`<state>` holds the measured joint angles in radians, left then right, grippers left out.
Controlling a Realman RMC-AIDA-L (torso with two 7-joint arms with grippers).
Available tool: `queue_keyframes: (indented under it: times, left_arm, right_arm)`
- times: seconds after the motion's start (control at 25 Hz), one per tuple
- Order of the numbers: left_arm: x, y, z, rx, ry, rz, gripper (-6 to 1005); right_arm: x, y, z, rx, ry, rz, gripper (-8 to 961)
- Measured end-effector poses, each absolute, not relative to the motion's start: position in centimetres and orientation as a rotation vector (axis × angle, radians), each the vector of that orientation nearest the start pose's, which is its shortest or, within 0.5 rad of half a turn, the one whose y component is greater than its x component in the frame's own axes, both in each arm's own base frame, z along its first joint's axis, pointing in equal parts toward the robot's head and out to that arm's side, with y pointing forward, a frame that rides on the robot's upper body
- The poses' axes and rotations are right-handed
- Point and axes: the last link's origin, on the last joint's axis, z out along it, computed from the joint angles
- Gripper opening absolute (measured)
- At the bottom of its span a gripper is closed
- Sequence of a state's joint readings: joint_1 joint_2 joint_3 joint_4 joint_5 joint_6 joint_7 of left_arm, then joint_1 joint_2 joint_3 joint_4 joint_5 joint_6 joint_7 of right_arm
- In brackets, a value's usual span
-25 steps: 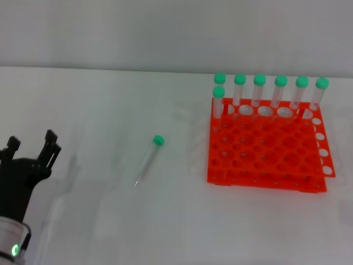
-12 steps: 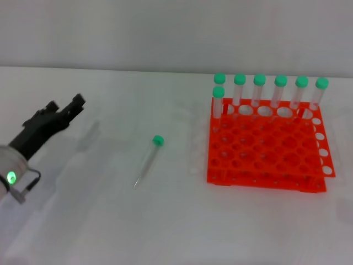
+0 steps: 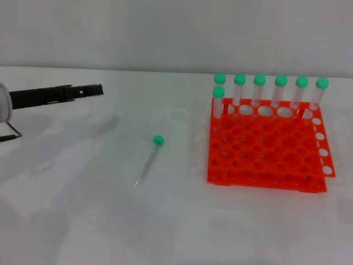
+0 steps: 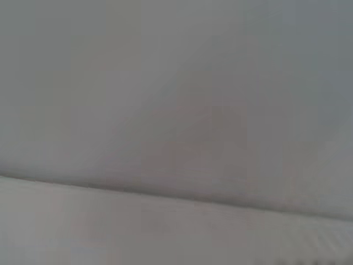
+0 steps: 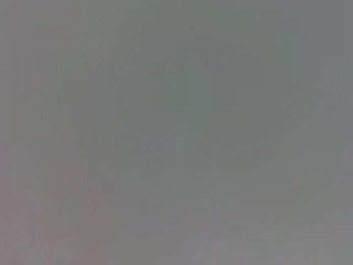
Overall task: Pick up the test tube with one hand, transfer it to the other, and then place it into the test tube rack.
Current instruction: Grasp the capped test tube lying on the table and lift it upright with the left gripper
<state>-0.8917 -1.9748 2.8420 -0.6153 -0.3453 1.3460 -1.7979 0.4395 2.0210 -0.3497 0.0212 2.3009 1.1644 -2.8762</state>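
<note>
A clear test tube (image 3: 149, 159) with a green cap (image 3: 158, 140) lies flat on the white table, its pointed tip toward me, left of the orange-red test tube rack (image 3: 265, 152). My left gripper (image 3: 91, 90) reaches in from the left edge, seen side-on and held level above the table, well up and left of the tube; it holds nothing that I can see. My right gripper is out of view. The right wrist view shows only blank grey surface; the left shows the edge where the table meets the wall.
Several green-capped tubes (image 3: 259, 88) stand upright in the rack's back row, with one more (image 3: 218, 99) in the second row at the left. A grey wall runs behind the table.
My left arm has risen from the lower left corner and swung forward and right, now stretched level over the table's left side. The lying tube and the rack have not moved.
</note>
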Motion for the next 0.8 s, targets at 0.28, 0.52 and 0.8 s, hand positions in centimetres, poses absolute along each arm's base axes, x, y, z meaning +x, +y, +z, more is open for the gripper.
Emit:
queue_keyframes:
  times: [0.28, 0.52, 0.8]
  left_arm:
    - [-25.5, 43.7, 8.0, -2.226, -1.445, -0.181, 877]
    - [-21.7, 44.7, 6.3, -2.275, -1.451, 0.144, 876]
    - [-18.8, 44.5, 2.4, -2.358, -1.391, 0.367, 876]
  right_arm:
    - [39.2, 32.0, 5.3, -1.314, 0.670, 0.609, 849]
    - [39.0, 32.3, 5.2, -1.317, 0.668, 0.615, 849]
    - [39.2, 32.3, 5.2, -1.310, 0.684, 0.606, 849]
